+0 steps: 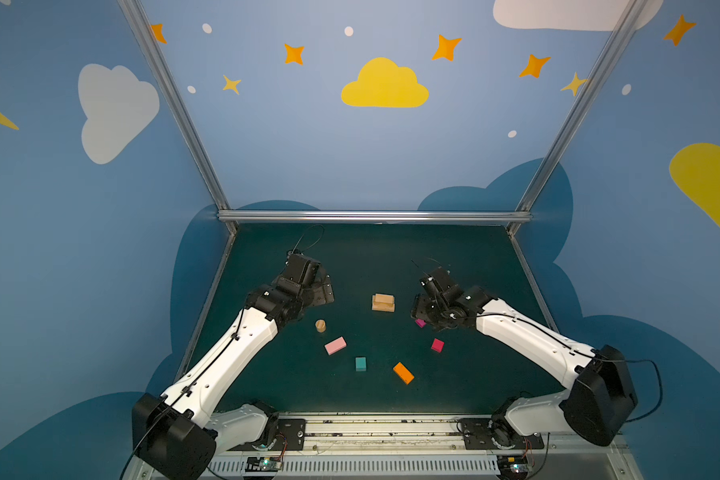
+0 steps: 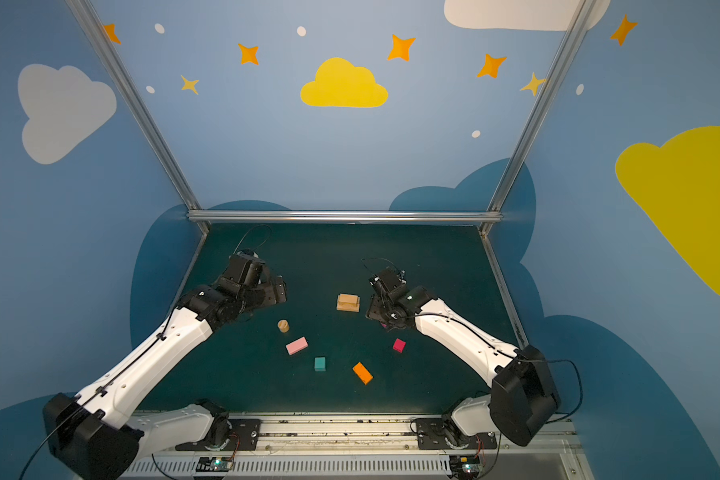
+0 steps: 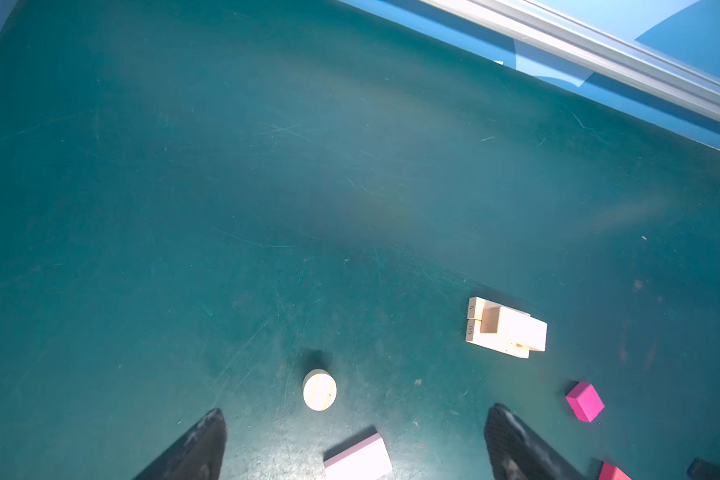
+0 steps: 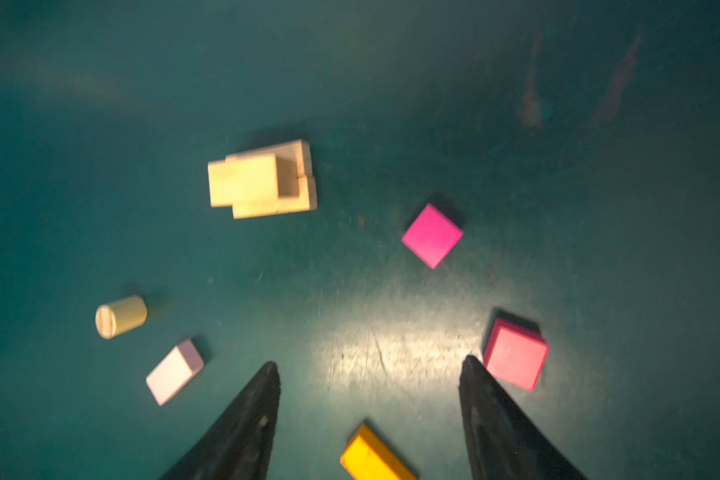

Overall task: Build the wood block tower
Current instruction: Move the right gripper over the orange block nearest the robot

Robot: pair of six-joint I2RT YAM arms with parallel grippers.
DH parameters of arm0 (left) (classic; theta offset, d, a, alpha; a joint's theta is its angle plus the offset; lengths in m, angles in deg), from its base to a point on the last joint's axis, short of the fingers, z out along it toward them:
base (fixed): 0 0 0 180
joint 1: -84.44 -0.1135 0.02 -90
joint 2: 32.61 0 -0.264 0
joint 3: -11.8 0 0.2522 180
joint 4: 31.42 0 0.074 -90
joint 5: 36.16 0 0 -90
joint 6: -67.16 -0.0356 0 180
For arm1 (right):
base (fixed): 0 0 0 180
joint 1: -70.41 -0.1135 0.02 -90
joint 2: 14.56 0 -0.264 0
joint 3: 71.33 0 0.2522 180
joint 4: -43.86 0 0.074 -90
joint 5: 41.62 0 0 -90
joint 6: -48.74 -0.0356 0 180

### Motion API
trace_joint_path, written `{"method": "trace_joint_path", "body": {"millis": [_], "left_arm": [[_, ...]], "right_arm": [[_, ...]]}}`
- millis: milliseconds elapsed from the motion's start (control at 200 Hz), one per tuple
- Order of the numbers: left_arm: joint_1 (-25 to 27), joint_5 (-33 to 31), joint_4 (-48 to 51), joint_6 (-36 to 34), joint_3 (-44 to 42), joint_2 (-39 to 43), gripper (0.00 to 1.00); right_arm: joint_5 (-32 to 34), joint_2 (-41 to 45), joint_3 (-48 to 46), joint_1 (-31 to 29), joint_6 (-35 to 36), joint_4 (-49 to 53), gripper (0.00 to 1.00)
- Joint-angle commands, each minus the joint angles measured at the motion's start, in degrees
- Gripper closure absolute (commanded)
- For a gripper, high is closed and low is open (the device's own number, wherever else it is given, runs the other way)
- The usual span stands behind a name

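Nearest the lens, the left arm (image 1: pixel 225 361) and right arm (image 1: pixel 528 336) reach in over the dark green table (image 1: pixel 371 257). The left gripper (image 3: pixel 356 409) hangs with its fingers spread wide and nothing between them. The right gripper (image 4: pixel 370 360) is also spread and empty, low over the mat.

Mid-table between them, nearer the right one, stands the start of the tower (image 1: pixel 383 302): two tan oblongs (image 4: pixel 275 208) side by side with a third laid on top. Loose in front of it lie the pink oblong (image 1: pixel 335 345) and orange oblong (image 1: pixel 403 372), then the red cube (image 1: pixel 437 345), teal cube (image 1: pixel 361 364) and magenta cube (image 4: pixel 432 235), and the tan cylinder (image 1: pixel 320 326).

The step in hand looks like the right gripper's pick of a first coloured block, probably the magenta cube just ahead of its fingertips. That cube sits cornerwise to the fingers, so the wrist should turn to meet flat faces, centre over it, and come down before closing. It should also stay clear of the red cube just beside one finger.
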Motion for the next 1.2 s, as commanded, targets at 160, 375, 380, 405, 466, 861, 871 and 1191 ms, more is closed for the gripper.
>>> {"method": "trace_joint_path", "body": {"millis": [160, 375, 380, 405, 466, 861, 871, 1191], "left_arm": [[-0.3, 2.9, -0.9, 0.3, -2.3, 3.3, 0.04], [-0.3, 5.4, -0.5, 0.7, -4.5, 5.3, 0.04], [-0.3, 5.4, -0.6, 0.7, -4.5, 5.4, 0.04], [-0.3, 5.5, -0.7, 0.7, -4.9, 5.7, 0.04], [-0.3, 5.7, -0.9, 0.7, -5.5, 6.2, 0.04], [-0.3, 6.3, -0.7, 1.2, -6.2, 7.4, 0.04], [-0.3, 6.3, -0.7, 1.2, -6.2, 7.4, 0.04], [-0.3, 6.4, -0.5, 1.7, -5.6, 6.0, 0.04]], "right_arm": [[-0.4, 1.8, -2.1, -11.7, -11.9, 5.0, 0.33], [-1.2, 0.0, -2.0, -20.1, -16.9, 7.4, 0.55], [-1.2, 0.0, -2.1, -20.2, -16.9, 7.4, 0.56], [-2.3, -0.2, -2.5, -20.8, -16.9, 6.9, 0.61], [-5.1, -0.5, -3.8, -22.0, -17.1, 5.7, 0.76], [-14.7, -4.8, -10.6, -24.2, -16.1, -0.1, 1.00], [-14.7, -4.9, -10.6, -24.2, -16.1, -0.1, 1.00], [-14.4, -8.6, -12.0, -23.4, -15.1, -1.3, 1.00]]}}
